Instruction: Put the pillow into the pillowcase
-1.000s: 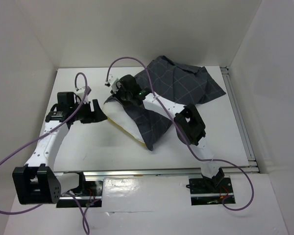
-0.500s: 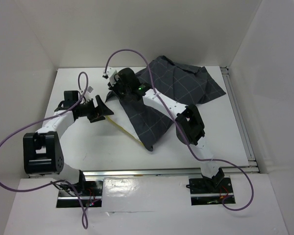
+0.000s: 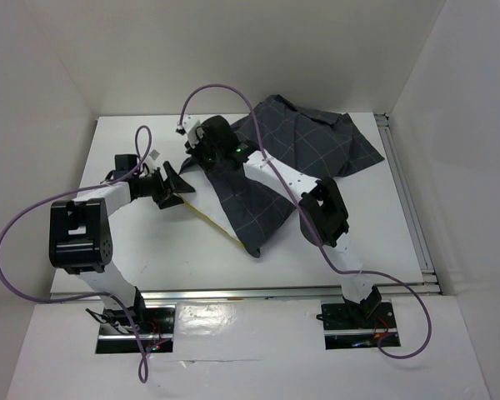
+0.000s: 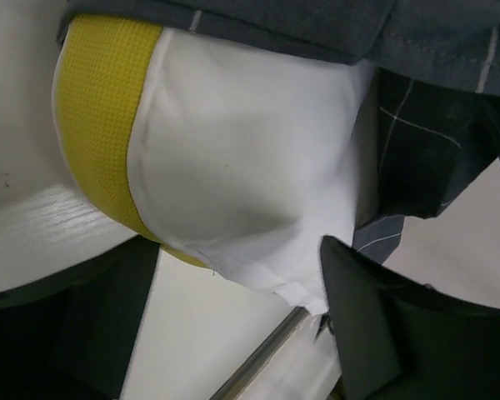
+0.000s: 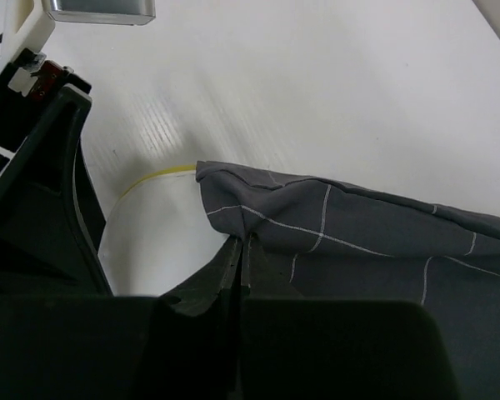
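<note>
My left hand (image 3: 172,185) was spread wide, with the pillow (image 4: 242,167) corner between its fingers (image 4: 383,333). My right hand (image 5: 238,254) was pressed together, pinching the pillowcase (image 5: 342,225) edge.

Charcoal-grey on the pillowcase (image 3: 304,150), with a thin pale windowpane grid running right across it, dark against the white tabletop (image 3: 150,250) from the middle out to the far right corner. The pillow (image 4: 242,158) shows bright white, with a yellow, finely meshed band along one edge. Left pincer (image 3: 173,185) is black, right pincer (image 5: 240,271) black too. Left arm (image 3: 108,196) and right arm (image 3: 279,177) have white links and black joints. Purple cables (image 3: 225,87) loop over both. A tiny green light (image 3: 236,151) glows on the right wrist. There's a silver rail (image 3: 258,292) along the near edge, and the walls (image 3: 233,50) are plain white.
</note>
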`<action>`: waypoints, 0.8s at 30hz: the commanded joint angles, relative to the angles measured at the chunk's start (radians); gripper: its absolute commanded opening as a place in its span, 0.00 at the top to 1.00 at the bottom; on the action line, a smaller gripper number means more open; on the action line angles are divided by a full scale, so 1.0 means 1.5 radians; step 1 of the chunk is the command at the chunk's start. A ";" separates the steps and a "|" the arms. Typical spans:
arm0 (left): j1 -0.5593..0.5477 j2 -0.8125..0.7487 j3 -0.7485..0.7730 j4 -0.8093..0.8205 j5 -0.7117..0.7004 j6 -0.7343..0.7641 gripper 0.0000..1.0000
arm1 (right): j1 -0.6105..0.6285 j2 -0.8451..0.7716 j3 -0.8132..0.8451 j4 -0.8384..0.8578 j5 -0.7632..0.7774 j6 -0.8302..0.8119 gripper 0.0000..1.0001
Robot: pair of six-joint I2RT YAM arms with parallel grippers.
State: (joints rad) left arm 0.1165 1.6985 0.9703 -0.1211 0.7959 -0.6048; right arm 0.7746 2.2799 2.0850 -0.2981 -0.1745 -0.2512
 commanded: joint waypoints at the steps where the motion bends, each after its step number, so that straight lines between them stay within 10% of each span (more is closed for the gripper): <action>1: 0.001 -0.023 -0.031 0.059 0.005 -0.040 0.17 | -0.003 -0.049 0.030 -0.022 -0.022 0.021 1.00; 8: -0.005 0.101 0.058 0.125 0.095 -0.088 0.83 | 0.014 -0.024 0.128 -0.085 -0.120 0.055 1.00; 24: -0.066 0.200 0.138 0.612 0.229 -0.526 1.00 | 0.089 0.031 0.215 -0.099 -0.174 0.074 1.00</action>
State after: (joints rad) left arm 0.0696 1.9961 1.1233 0.4351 1.0920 -1.1759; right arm 0.8169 2.3135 2.3154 -0.4805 -0.2943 -0.1795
